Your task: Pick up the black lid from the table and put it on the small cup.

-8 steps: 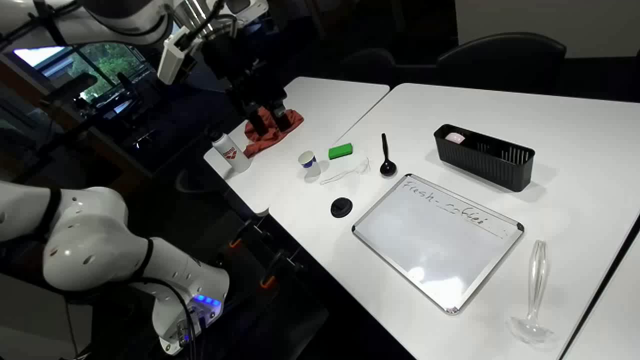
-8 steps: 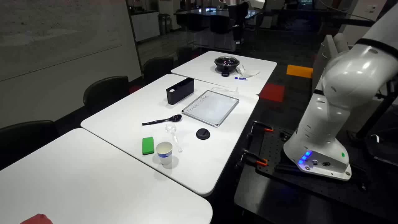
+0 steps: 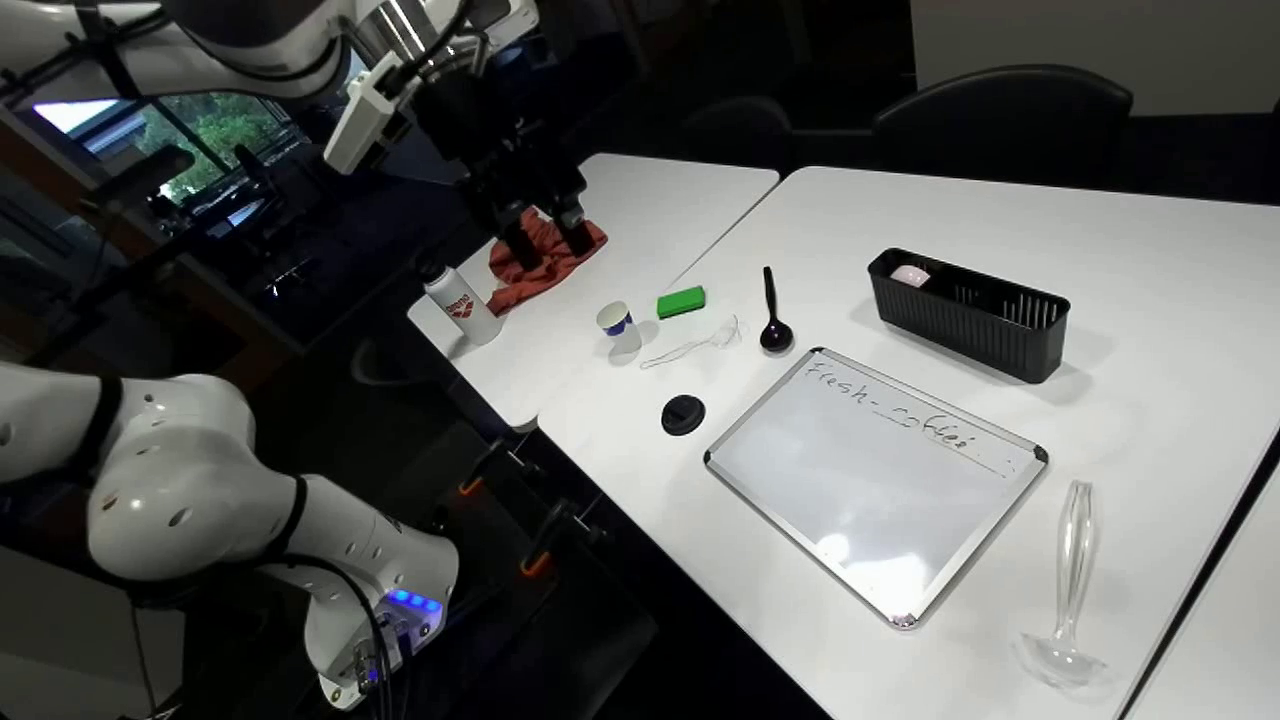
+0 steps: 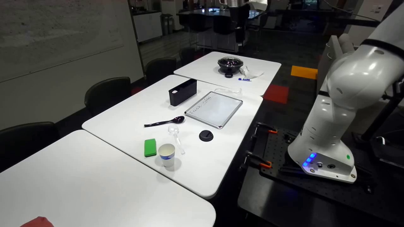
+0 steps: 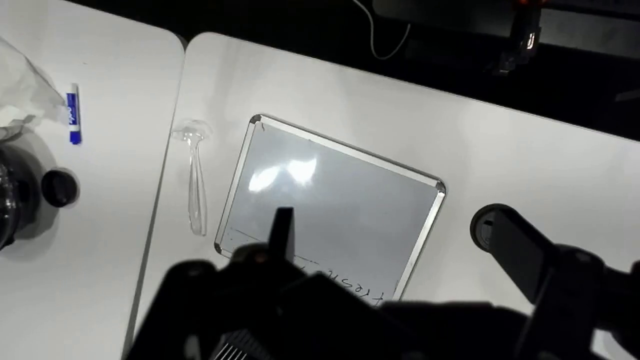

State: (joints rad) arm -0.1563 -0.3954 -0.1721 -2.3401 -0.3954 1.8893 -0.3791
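Black lid (image 3: 683,415) on white table (image 3: 620,430), small cup (image 4: 166,154) upright nearby, hand (image 5: 393,214) spread wide, empty.

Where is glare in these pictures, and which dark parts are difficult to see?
Wrist view: two white glare patches on the whiteboard; the fingers almost black silhouettes. In an exterior view: the gripper partly lost in darkness; glare near the whiteboard's bottom corner.

Glossy white arm (image 4: 350,83), blue-lit base (image 4: 328,154), black hand (image 3: 551,245)
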